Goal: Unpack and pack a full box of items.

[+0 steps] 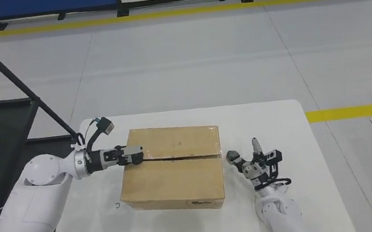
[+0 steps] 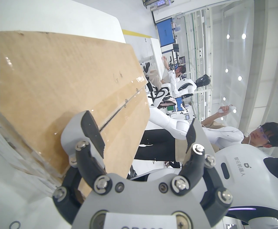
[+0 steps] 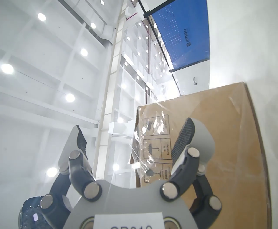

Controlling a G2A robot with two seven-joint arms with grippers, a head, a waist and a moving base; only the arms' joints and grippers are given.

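Note:
A closed cardboard box [image 1: 172, 170] sits in the middle of the white table [image 1: 270, 116], its top flaps meeting at a taped seam [image 2: 121, 108]. My left gripper [image 1: 137, 155] is at the box's left end, level with the seam, and stands open [image 2: 141, 132]; one finger [image 2: 91, 128] lies over the box top beside the seam's end, the other is off the box. My right gripper [image 1: 254, 158] is just off the box's right side, pointing upward and open [image 3: 133, 138], holding nothing. The side of the box [image 3: 219, 141] carries printed symbols under shiny tape.
A small metal ring [image 1: 117, 208] lies on the table near the box's front left corner. A black frame [image 1: 6, 75] stands left of the table. Bare tabletop extends right of the box and behind it.

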